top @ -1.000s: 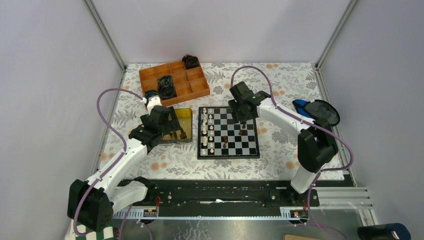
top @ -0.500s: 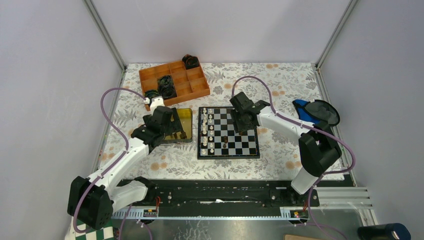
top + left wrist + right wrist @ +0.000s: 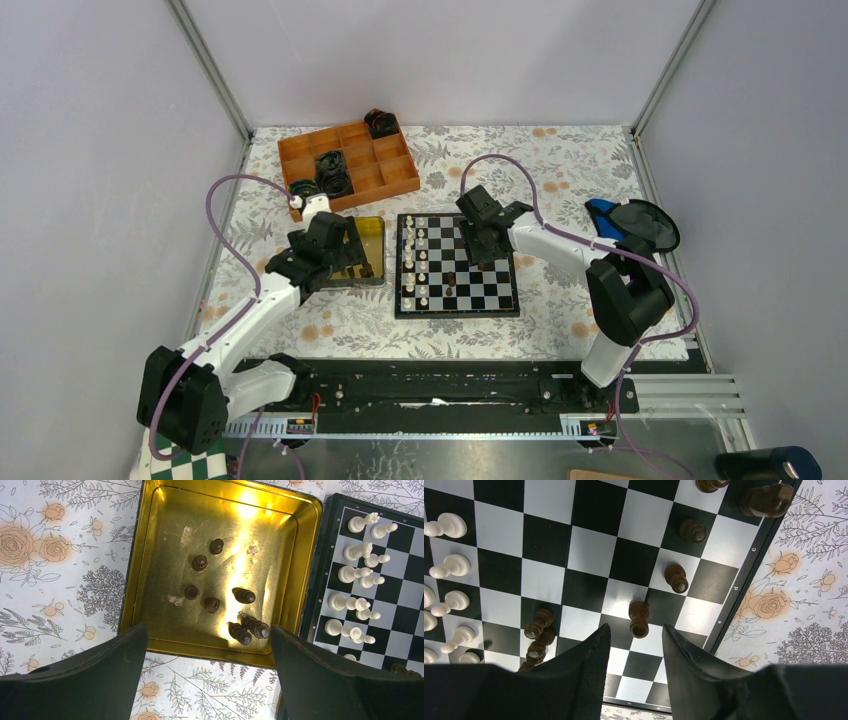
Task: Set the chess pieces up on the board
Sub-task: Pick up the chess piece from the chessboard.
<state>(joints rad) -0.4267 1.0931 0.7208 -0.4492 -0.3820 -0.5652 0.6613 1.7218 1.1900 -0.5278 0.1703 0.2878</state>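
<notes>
The board (image 3: 457,312) lies mid-table, with white chess pieces (image 3: 418,262) in two columns along its left side. Several dark pieces (image 3: 242,630) lie in a gold tin (image 3: 150,580) left of the board. My left gripper (image 3: 210,680) is open and empty over the tin's near rim. My right gripper (image 3: 636,645) is open and empty over the board (image 3: 589,550), with a dark piece (image 3: 639,618) standing just beyond its tips. More dark pieces (image 3: 675,577) stand towards the board's right edge, and a small cluster (image 3: 538,630) sits left of the fingers.
An orange compartment tray (image 3: 350,165) holding black coiled objects (image 3: 332,172) stands at the back left. A blue-and-black round object (image 3: 630,222) lies right of the board. A green-and-white checkered sheet (image 3: 190,465) shows at the bottom left corner. A floral cloth covers the table.
My right gripper has moved down towards the dark piece on the board. My left gripper has shifted a little over the tin.
</notes>
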